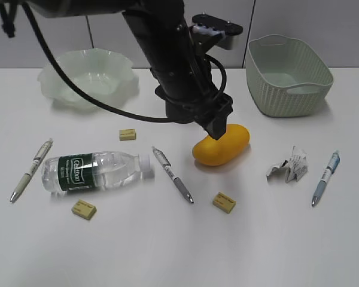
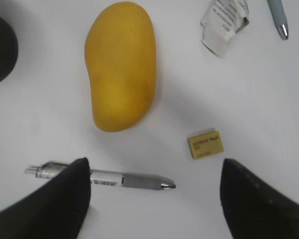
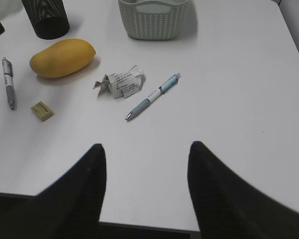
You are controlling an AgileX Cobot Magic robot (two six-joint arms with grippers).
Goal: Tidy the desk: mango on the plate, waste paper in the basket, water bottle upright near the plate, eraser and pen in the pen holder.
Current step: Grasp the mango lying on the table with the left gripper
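Hiding the pen holder (image 3: 47,19) behind, left arm (image 1: 173,66), mango (image 1: 221,145) seemingly untouched

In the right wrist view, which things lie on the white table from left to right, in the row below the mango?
Grey-tipped silver pen → small tan rectangular eraser → crumpled white printed waste paper → pale blue pen.

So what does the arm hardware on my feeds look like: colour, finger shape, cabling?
All matte black. The left arm is a chunky jointed column with a loose black cable looping off it. The left gripper and right gripper both have broad, rounded, tapering black fingers. No markings are visible.
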